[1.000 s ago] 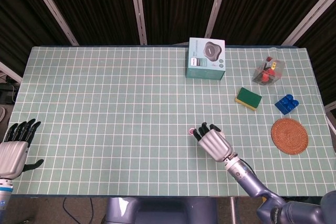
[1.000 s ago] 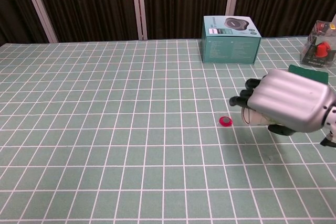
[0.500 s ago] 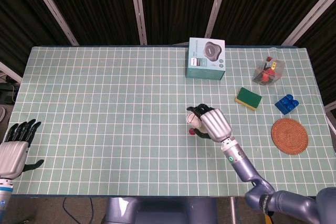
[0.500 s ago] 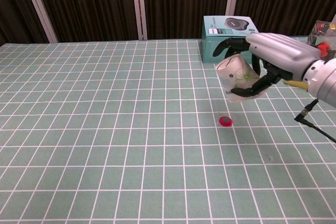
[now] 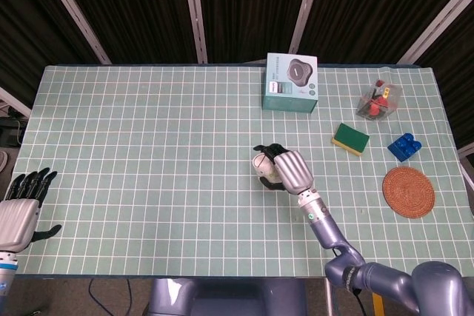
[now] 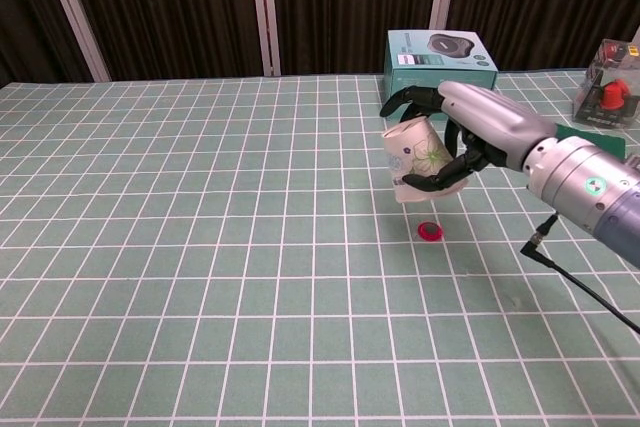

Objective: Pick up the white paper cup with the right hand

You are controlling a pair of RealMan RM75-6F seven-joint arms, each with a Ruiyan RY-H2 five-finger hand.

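Note:
My right hand (image 6: 455, 132) grips the white paper cup (image 6: 413, 159) and holds it in the air above the table, tilted slightly, with the fingers wrapped around its side. In the head view the same right hand (image 5: 287, 169) covers most of the cup (image 5: 261, 163), whose rim shows at the hand's left. A faint flower print marks the cup's wall. My left hand (image 5: 21, 206) rests open at the table's near left corner, far from the cup, holding nothing.
A small red ring (image 6: 430, 231) lies on the green grid mat (image 6: 200, 247) just below the cup. A teal box (image 5: 292, 82) stands at the back. Right of it are a green sponge (image 5: 349, 139), a clear container (image 5: 379, 101), a blue brick (image 5: 404, 146) and a round woven coaster (image 5: 408, 192).
The right hand has lifted the cup off the table and carried it up and leftward, to above the red ring. The left hand has not moved.

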